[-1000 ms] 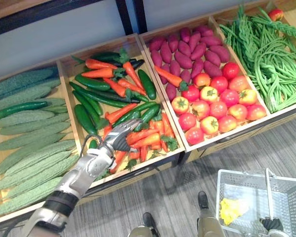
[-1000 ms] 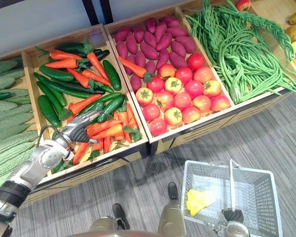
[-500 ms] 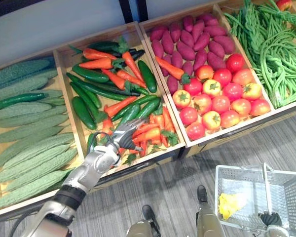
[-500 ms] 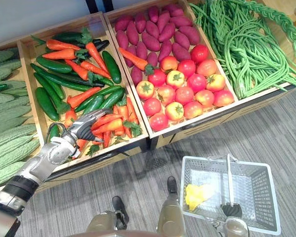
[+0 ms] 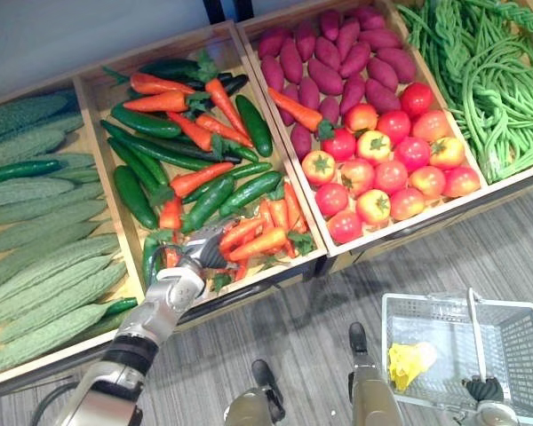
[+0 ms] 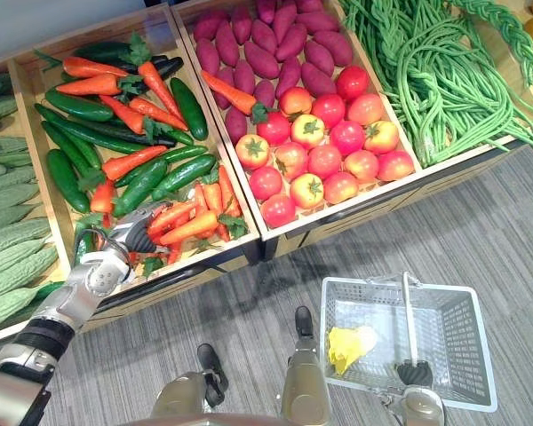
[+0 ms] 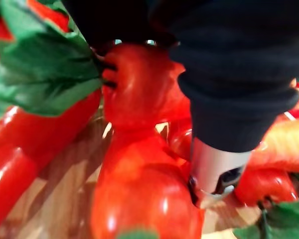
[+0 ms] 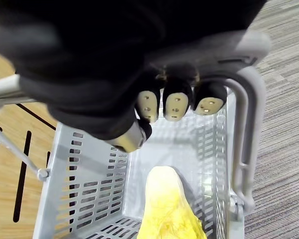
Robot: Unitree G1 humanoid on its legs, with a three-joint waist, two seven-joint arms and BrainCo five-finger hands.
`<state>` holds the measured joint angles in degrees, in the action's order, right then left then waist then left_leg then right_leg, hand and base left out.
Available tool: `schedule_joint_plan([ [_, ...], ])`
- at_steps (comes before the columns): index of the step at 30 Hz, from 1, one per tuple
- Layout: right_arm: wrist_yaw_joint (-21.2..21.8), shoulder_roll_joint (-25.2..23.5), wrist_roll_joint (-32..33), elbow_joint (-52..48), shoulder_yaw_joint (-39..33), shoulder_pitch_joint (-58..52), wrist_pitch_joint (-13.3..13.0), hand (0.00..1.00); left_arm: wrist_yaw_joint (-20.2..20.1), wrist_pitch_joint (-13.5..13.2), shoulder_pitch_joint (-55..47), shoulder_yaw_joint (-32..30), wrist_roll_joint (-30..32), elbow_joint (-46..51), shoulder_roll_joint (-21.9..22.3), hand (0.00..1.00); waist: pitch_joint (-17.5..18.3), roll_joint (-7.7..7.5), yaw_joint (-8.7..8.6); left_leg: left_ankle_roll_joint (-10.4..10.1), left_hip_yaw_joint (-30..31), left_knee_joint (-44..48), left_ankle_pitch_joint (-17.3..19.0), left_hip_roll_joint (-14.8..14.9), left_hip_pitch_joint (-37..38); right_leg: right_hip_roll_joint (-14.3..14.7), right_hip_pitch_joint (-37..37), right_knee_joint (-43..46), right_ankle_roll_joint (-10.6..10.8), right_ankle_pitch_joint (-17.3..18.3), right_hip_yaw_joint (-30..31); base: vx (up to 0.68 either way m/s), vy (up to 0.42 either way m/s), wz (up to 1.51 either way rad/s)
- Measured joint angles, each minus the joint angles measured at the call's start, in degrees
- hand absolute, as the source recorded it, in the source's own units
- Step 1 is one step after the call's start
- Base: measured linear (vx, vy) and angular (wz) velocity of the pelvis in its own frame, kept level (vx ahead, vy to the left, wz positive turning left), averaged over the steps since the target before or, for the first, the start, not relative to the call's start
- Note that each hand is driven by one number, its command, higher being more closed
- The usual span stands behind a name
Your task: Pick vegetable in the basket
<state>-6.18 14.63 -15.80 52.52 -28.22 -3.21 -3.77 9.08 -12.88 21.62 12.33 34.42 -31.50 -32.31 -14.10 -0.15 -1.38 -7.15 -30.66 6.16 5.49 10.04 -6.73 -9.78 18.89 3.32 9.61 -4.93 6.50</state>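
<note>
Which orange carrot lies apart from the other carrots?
The orange carrot lying across the purple sweet potatoes, leaves beside the red tomatoes; all others share the wooden cucumber crate.

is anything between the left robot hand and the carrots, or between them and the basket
Nothing visible. The left robot hand is among the carrots. Toward the basket, held by its handle in the right robot hand, only the crate's front wall lies between.

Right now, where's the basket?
The basket is lower right in the left eye view, over the floor before the tomatoes, handle gripped by the right hand; a yellow item lies inside.
</note>
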Motion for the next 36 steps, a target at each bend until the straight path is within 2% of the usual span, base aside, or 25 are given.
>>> schedule_joint_plan([
  [10, -0.11, -0.01, -0.01, 0.05, 0.11, -0.12, 0.07, 1.00, 0.78, 2.22, 0.67, -1.46, 2.55, -3.38, 2.70, 1.00, -0.64, -0.16, -0.06, -0.02, -0.30, 0.30, 0.02, 0.53, -0.36, 0.45, -0.01, -1.20, -0.23, -1.12, 0.36, -0.02, -0.011, -0.02],
  [18, -0.70, -0.03, -0.03, 0.06, 1.70, -0.09, 0.04, 1.00, 0.93, 2.39, 0.60, -2.20, 2.86, -3.25, 2.87, 1.00, -0.63, 0.00, -0.07, -0.15, -0.39, 0.04, -0.14, 0.58, -0.02, 0.60, -0.09, -1.35, -0.23, -1.12, 0.02, 0.00, 0.000, 0.00],
  [25, -0.79, -0.03, -0.04, 0.19, 1.93, -0.35, 0.06, 1.00, 1.92, 3.67, 0.44, -5.01, 2.87, -2.75, 2.85, 1.00, -0.52, 0.53, -0.11, -0.31, 0.15, -0.97, -1.09, 0.47, 1.08, 0.46, -1.22, -1.32, -0.23, -1.11, -1.28, -0.01, -0.007, 0.04],
  [31, -0.86, -0.06, -0.04, 0.21, 2.25, -0.52, 0.06, 1.00, 3.87, 4.76, -0.48, -8.67, 2.90, 4.42, 2.40, 1.00, -0.26, 0.96, -0.02, -0.13, 1.69, -4.07, -3.38, -0.56, 1.69, -0.04, -1.52, -1.28, -0.24, -1.11, -2.78, -0.04, -0.010, 0.13],
  [36, -0.86, -0.21, -0.05, 0.73, 1.78, -0.70, 0.05, 1.00, 4.77, 4.75, -1.05, -11.19, 2.89, 10.52, 0.80, 1.00, -0.06, 0.95, 0.06, 0.02, 2.71, -4.13, -3.53, -0.92, 1.91, -0.31, -2.31, -1.54, -0.30, -1.17, -3.28, 0.00, 0.003, 0.08],
])
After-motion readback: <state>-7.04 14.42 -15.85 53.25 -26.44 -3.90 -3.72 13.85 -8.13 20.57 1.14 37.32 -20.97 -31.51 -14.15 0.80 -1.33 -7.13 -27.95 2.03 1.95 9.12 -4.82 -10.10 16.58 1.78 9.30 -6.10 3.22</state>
